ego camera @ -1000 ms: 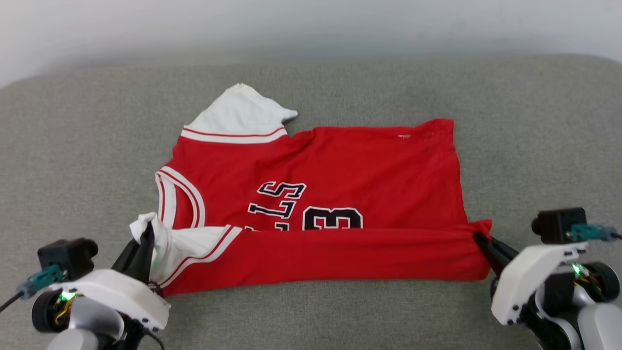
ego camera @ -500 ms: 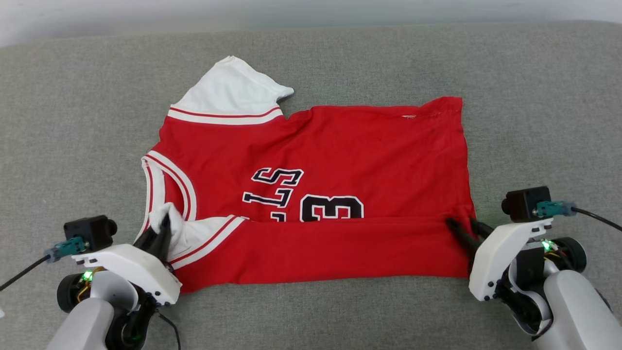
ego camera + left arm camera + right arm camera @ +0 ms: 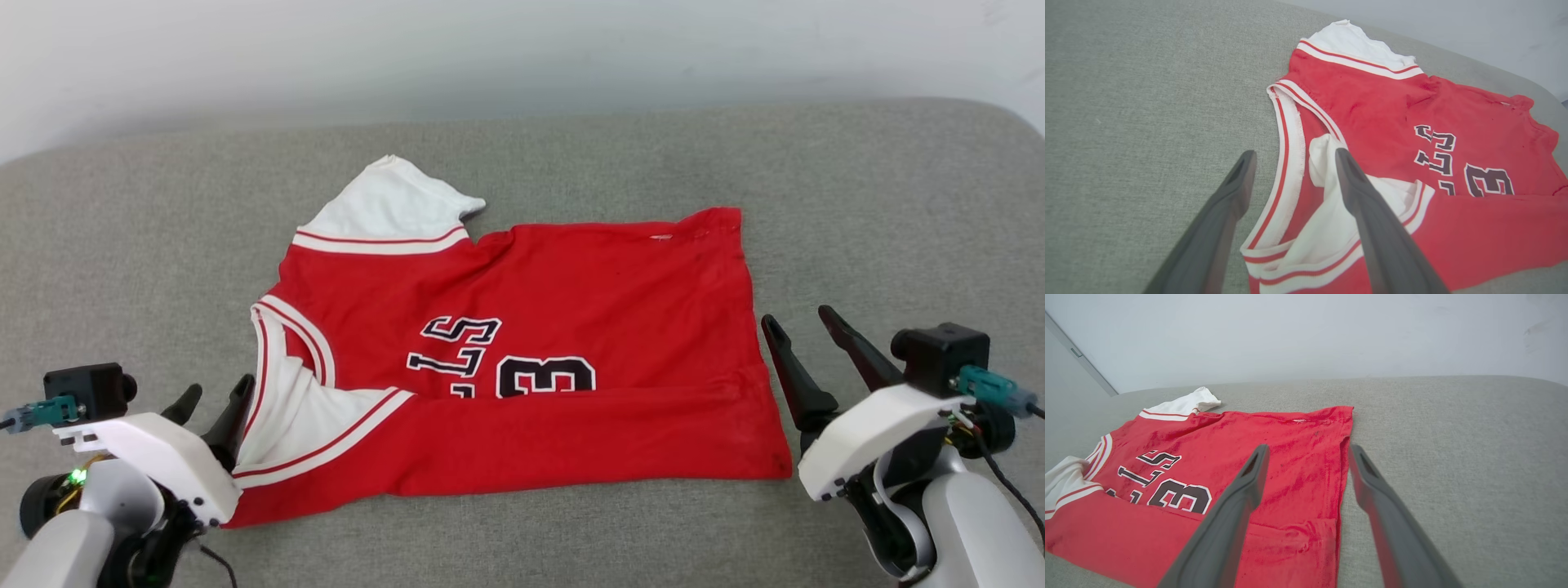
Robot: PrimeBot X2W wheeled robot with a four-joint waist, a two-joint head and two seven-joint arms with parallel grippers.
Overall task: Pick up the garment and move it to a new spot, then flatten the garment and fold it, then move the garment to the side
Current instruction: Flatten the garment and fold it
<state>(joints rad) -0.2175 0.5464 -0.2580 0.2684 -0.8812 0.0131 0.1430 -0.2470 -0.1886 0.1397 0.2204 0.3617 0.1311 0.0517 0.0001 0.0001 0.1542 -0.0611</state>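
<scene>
Left end effector (image 3: 220, 385), right end effector (image 3: 796, 315) splayed beside garment (image 3: 531, 286), seemingly clear.

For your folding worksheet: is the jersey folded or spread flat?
Partly folded: the jersey has its near edge doubled over the front, hiding part of the lettering.

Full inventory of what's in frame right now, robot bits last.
red jersey shirt with white sleeves and black lettering: one, red and white, lying mid-surface, near edge folded over onto the chest
grey fabric padded surface: one, grey, under the shirt
pale wall: one, off-white, behind the surface
left hand: one, dark fingers, open, at the shirt's collar end
right hand: one, dark fingers, open, beside the shirt's hem end, clear of the cloth
</scene>
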